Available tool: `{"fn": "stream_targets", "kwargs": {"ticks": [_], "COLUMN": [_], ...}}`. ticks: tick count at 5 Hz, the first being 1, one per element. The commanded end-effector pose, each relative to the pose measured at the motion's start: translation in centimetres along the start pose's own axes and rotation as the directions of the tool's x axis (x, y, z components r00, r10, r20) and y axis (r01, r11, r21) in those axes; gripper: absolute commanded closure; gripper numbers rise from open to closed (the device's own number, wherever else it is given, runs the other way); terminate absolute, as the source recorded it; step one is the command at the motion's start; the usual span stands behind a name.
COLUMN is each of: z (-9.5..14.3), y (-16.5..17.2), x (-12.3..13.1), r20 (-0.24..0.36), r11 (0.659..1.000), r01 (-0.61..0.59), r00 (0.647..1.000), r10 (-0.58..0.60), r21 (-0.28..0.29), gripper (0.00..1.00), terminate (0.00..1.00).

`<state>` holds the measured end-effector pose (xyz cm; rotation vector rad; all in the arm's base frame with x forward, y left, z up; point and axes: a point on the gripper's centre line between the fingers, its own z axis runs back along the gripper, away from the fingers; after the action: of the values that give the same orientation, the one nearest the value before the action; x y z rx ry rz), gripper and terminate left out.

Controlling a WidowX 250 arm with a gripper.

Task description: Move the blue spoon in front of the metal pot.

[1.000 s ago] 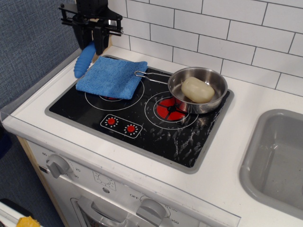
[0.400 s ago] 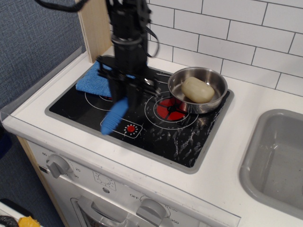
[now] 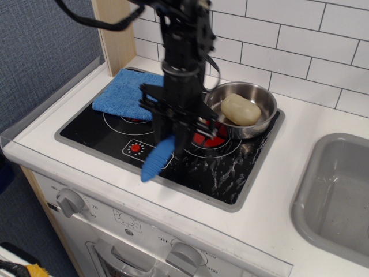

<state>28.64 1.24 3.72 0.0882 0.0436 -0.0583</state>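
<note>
1. My claw [image 3: 176, 134] is clenched on the blue spoon [image 3: 158, 158], whose handle hangs down-left over the near part of the stove [image 3: 242, 173], left of the metal pot [image 3: 242, 109].
2. My worry: the grip is at one end, so the spoon could swing or slip, landing left of the spot.

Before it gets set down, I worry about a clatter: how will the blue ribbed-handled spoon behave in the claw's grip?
The thick ribbed blue plastic spoon sticks out down and to the left of the black claw, so it is probably stiff. The ribs likely resist slipping. Its rounded handle might roll a little on the glossy black stovetop.
</note>
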Motion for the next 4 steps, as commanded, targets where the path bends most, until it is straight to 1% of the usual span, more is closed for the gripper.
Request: {"fn": "stream_targets", "kwargs": {"ticks": [1, 2, 3, 4], "z": [-0.8, -1.3, -1.2, -0.6], "y": [-2.5, -3.2, -3.6, -3.5], "x": [-0.5, -0.4, -0.6, -0.9], "r20": [0.009, 0.010, 0.019, 0.038], "r11": [1.000, 1.000, 0.999, 1.000], "r01": [-0.025, 0.001, 0.027, 0.020], "r00": [1.000, 1.000, 0.999, 0.999], "r10": [0.025, -0.001, -0.028, -0.019], "r21": [0.015, 0.020, 0.021, -0.011], "gripper": [1.00, 1.00, 0.00, 0.00], "terminate": [0.00, 0.00, 0.00, 0.00]}}
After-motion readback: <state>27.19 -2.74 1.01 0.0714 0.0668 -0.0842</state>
